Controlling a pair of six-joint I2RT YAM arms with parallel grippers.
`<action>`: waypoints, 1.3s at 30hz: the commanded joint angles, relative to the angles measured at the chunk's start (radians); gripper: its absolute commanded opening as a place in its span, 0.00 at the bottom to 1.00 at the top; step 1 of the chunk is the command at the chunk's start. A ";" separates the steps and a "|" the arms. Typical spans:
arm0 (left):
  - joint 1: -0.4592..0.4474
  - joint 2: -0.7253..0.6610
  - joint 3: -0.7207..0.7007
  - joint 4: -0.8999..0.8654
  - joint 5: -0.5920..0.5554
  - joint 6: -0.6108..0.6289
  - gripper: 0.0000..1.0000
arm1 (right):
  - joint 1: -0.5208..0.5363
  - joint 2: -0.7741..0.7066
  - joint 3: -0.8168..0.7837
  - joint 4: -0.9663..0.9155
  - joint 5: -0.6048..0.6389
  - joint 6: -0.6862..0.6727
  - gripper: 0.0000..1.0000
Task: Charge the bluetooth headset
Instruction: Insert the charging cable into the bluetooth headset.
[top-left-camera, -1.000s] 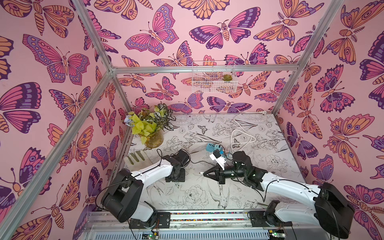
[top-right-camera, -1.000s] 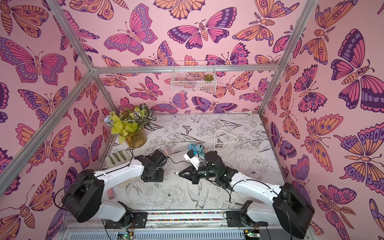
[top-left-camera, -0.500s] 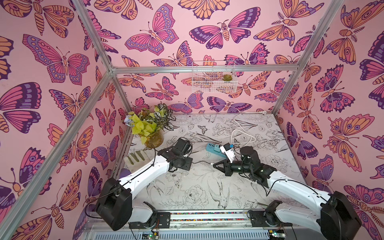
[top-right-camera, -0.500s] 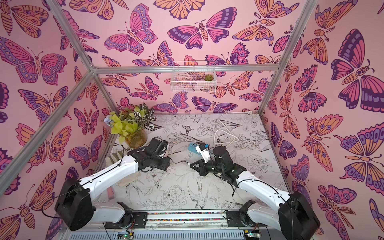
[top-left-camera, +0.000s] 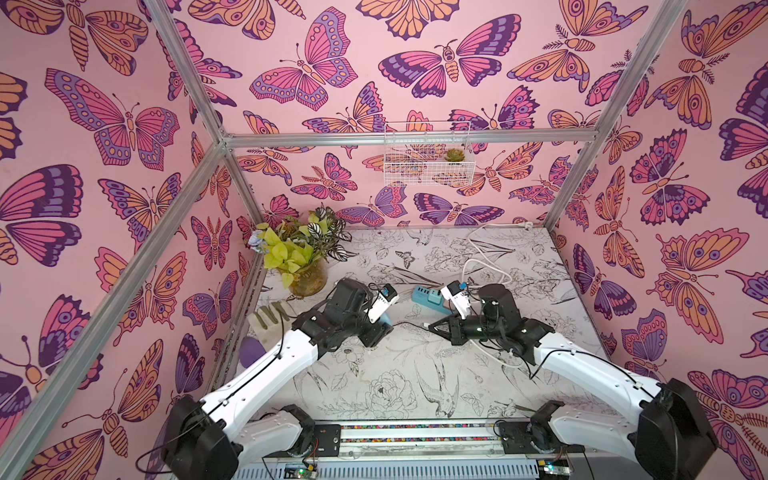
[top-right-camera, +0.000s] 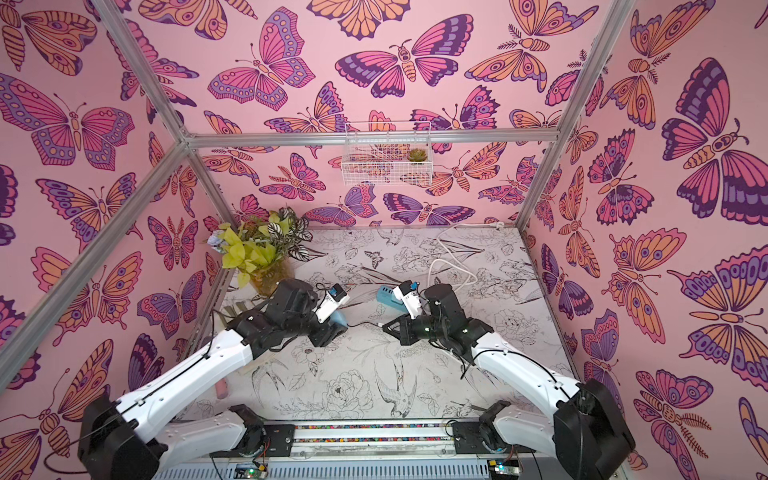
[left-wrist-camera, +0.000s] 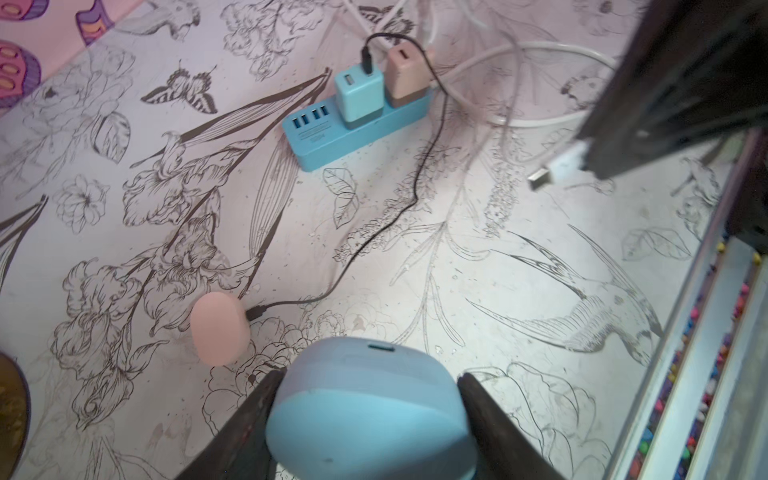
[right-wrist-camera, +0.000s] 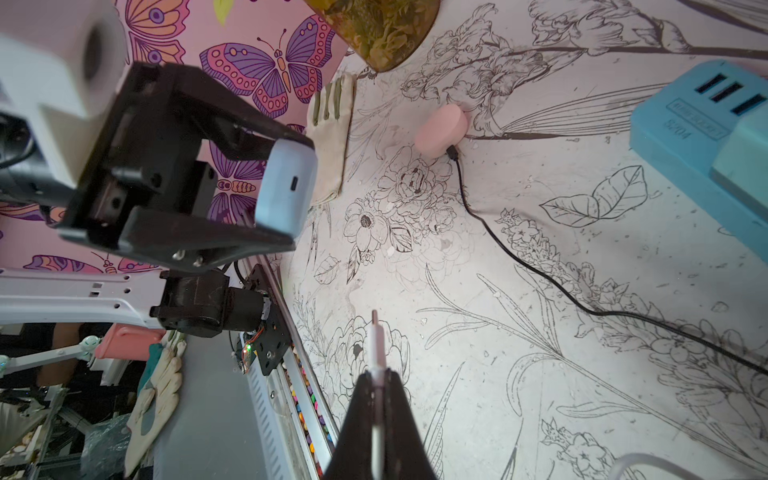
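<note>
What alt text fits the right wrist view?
The right fingers pinch a white cable plug, facing a blue earbud case held in the left fingers, its charging port showing. Nearby, a pink case lies on the table with a black cable plugged in.

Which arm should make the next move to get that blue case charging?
Probably the right: the right gripper pinches the white plug, tip pointing roughly toward the blue case, whose charging port faces it. The left gripper just holds that case.
</note>
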 joint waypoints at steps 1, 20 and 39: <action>-0.013 -0.059 -0.058 0.053 0.107 0.162 0.36 | -0.003 0.031 0.047 -0.052 -0.081 -0.002 0.06; -0.128 -0.152 -0.140 0.074 -0.001 0.338 0.29 | 0.102 0.117 0.199 -0.179 -0.064 -0.045 0.06; -0.176 -0.177 -0.169 0.123 -0.080 0.353 0.29 | 0.152 0.132 0.162 -0.045 -0.085 0.103 0.05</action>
